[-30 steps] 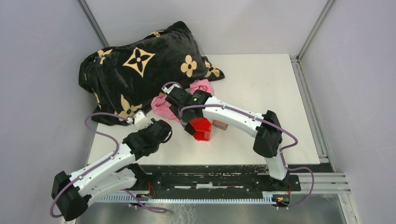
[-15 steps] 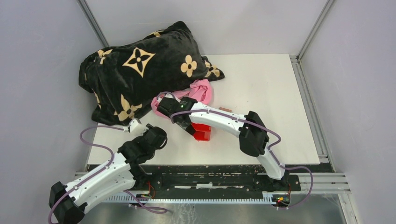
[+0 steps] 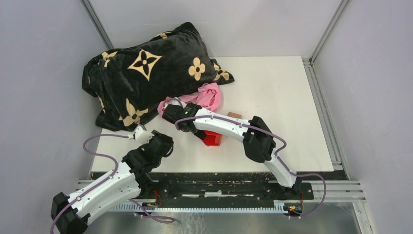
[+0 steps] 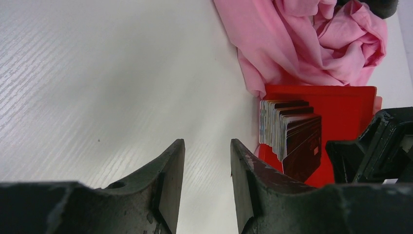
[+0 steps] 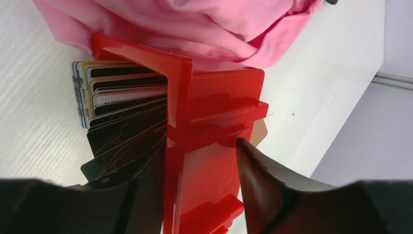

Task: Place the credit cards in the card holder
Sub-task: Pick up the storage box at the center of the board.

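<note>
The credit cards (image 4: 290, 134) stand stacked on edge in the mouth of a red bin (image 4: 341, 112) that lies on its side. From the right wrist view the credit cards (image 5: 122, 102) fan out left of the red bin (image 5: 214, 122). My right gripper (image 5: 202, 146) has its jaws astride the bin, and both fingers are closing on red plastic. A corner of a small brown object peeks out behind the bin, and from above the brown object (image 3: 235, 115) lies just beyond my right arm. My left gripper (image 4: 207, 146) hangs open over bare table, left of the bin.
A pink cloth (image 3: 209, 95) is bunched right behind the bin. A black blanket with tan flowers (image 3: 146, 73) fills the back left. The white table (image 3: 272, 87) ends at a metal rail on the right.
My right arm has swung left and come down over the red bin, its jaws narrowing onto it. The left arm has drawn back toward the near edge.
</note>
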